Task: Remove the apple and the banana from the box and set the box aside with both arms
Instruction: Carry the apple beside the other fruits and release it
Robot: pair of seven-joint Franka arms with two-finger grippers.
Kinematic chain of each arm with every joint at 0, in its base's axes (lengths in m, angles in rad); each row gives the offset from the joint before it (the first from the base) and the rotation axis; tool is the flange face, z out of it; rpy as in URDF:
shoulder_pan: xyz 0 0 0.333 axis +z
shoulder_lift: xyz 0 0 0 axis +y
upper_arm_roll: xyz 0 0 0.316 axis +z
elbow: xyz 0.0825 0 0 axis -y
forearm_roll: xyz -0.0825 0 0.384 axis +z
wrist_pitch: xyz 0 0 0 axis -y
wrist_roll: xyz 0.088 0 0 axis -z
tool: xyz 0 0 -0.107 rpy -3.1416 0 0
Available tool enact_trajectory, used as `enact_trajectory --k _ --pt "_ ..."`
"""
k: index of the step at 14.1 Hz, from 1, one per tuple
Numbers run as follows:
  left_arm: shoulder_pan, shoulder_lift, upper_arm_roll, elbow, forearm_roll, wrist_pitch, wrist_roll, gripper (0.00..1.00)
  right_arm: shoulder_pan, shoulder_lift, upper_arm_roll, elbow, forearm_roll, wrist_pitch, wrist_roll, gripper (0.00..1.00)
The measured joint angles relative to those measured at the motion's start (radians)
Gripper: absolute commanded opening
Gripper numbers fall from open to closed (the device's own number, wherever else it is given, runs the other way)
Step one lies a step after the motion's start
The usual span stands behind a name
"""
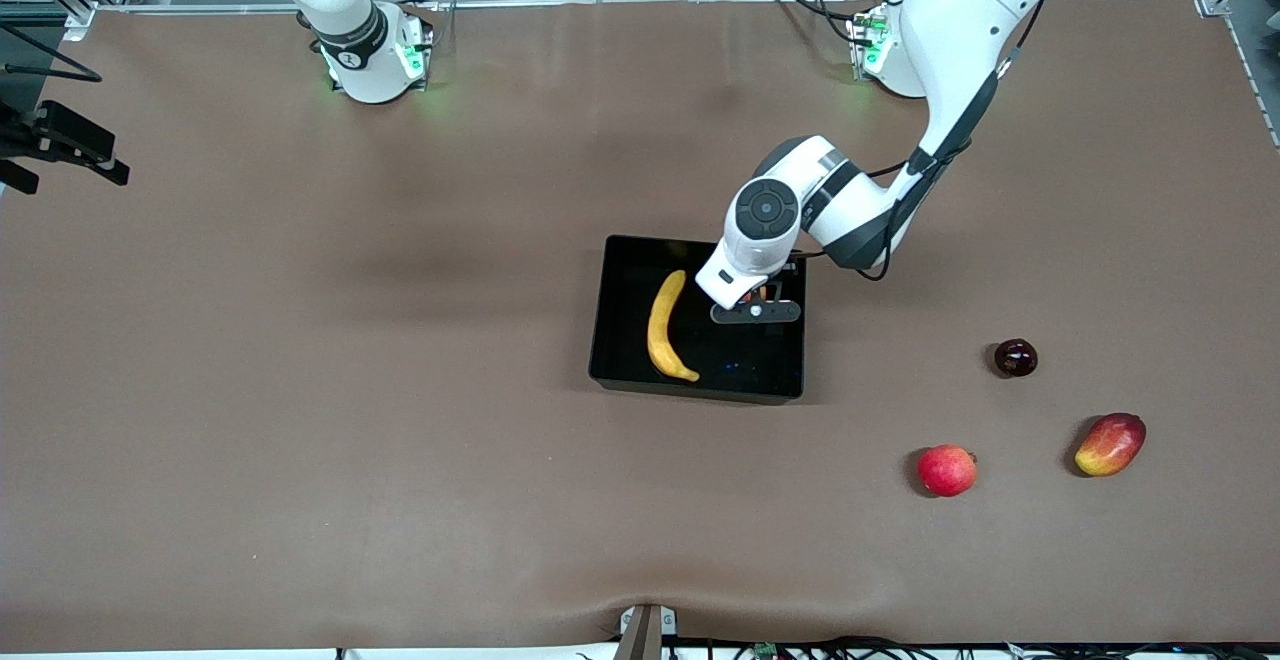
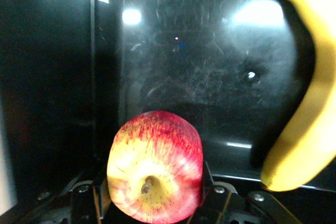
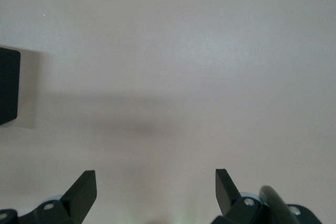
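My left gripper [image 1: 756, 312] is down inside the black bin [image 1: 700, 390], at the end toward the left arm. In the left wrist view this gripper [image 2: 155, 188] is shut on the red apple with yellow streaks [image 2: 155, 166], held just above the bin's glossy floor [image 2: 184, 77]. The yellow banana [image 1: 665, 330] lies in the bin beside the gripper, toward the right arm's end, and shows in the left wrist view [image 2: 310, 129]. My right gripper [image 3: 156, 182] is open and empty over bare brown table; it is at the left edge of the front view, and that arm waits.
A plain pinkish-red round fruit [image 1: 946, 470], an oval red-yellow mango [image 1: 1110, 444] and a small dark red fruit [image 1: 1015, 357] lie on the table toward the left arm's end, nearer the front camera than the bin. A black object's corner [image 3: 8, 85] shows in the right wrist view.
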Motion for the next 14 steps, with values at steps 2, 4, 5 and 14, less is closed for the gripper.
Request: enact_trajectory --k 2,4,5,14 --pt "-0.001 -0.023 0.0 0.117 0.0 -0.128 0.0 0.0 0.0 0.0 -0.001 0.0 0.0 0.001 0.0 1.0" --pt "0.009 -0.054 0.002 0.213 0.001 -0.2 0.0 0.0 0.0 0.002 -0.004 0.0 0.019 0.003 0.0 1.0" --pt "0.019 -0.071 0.007 0.243 0.003 -0.215 0.006 0.0 -0.002 0.004 -0.007 0.0 0.036 0.003 0.0 1.0" --pt "0.448 -0.063 0.027 0.254 0.045 -0.17 0.598 0.0 -0.02 0.01 -0.011 0.006 0.057 0.003 -0.001 1.0"
